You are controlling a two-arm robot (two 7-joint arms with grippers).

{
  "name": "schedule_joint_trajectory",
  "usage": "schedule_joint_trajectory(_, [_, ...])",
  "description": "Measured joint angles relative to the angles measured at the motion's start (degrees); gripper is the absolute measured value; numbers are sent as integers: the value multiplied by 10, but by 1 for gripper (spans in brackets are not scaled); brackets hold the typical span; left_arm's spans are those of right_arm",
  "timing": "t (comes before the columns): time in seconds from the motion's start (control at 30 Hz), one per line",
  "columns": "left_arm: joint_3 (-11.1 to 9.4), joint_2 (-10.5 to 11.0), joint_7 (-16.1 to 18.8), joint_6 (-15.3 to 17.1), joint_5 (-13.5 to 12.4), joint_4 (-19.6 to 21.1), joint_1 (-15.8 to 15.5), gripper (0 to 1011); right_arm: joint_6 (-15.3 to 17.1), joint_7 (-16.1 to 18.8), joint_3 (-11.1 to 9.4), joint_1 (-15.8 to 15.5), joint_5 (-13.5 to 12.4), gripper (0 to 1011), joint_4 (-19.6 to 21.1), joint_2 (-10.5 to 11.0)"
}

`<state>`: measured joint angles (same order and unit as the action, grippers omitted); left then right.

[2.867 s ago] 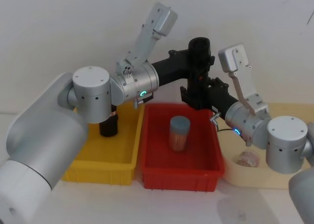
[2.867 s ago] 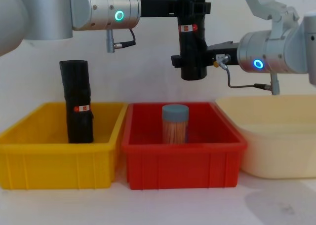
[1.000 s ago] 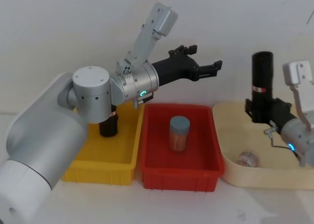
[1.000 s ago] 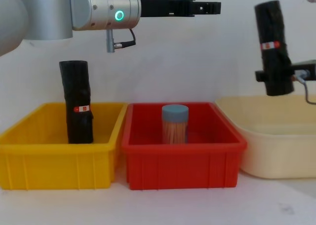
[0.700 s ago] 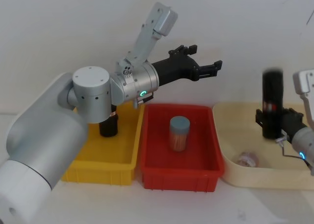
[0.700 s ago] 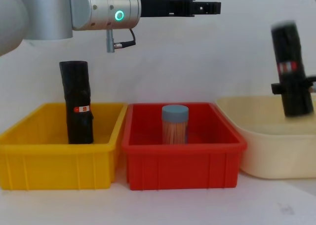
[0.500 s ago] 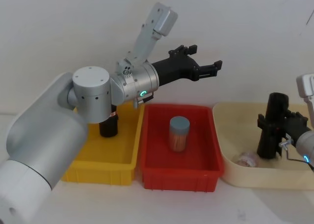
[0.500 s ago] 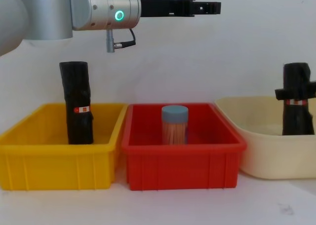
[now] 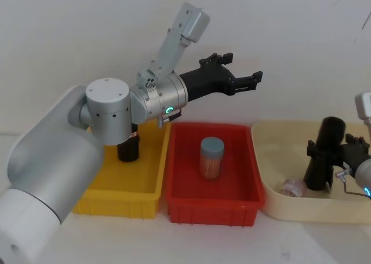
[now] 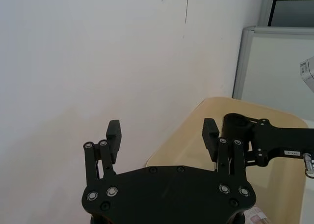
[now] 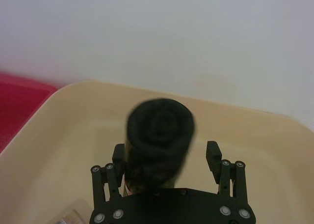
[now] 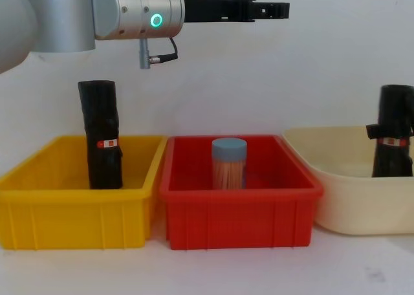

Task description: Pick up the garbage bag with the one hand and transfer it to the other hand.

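Observation:
The garbage bag, a black roll with a small red label, stands a little tilted inside the cream tub. In the chest view the garbage bag rises above the cream tub's rim. The other hand, my right gripper, is open around the roll. In the right wrist view the garbage bag leans by one finger of the right gripper and stands apart from the other finger. The one hand, my left gripper, hangs open and empty high over the red bin.
A second black roll stands in the yellow bin on the left. A blue-lidded jar sits in the red bin. A small wrapped item lies in the cream tub near the roll's foot.
My right gripper carried the roll away from the left gripper to the right, lowered it into the cream tub and opened. The left arm has stayed still, but its gripper has opened.

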<state>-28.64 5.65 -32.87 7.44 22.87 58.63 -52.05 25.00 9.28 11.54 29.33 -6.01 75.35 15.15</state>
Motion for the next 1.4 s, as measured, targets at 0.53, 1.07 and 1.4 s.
schedule_joint_trajectory(0.53, [0,0,0,0,0,0,0,1001,7,-13,-11,-19,2,1002,31,-2])
schedule_joint_trajectory(1.07, [0,0,0,0,0,0,0,1001,48,-21,-46,-83,-16,1002,126,-5])
schedule_joint_trajectory(1.4, [0,0,0,0,0,0,0,1001,77,22,-61,-114,-52,1002,164,2])
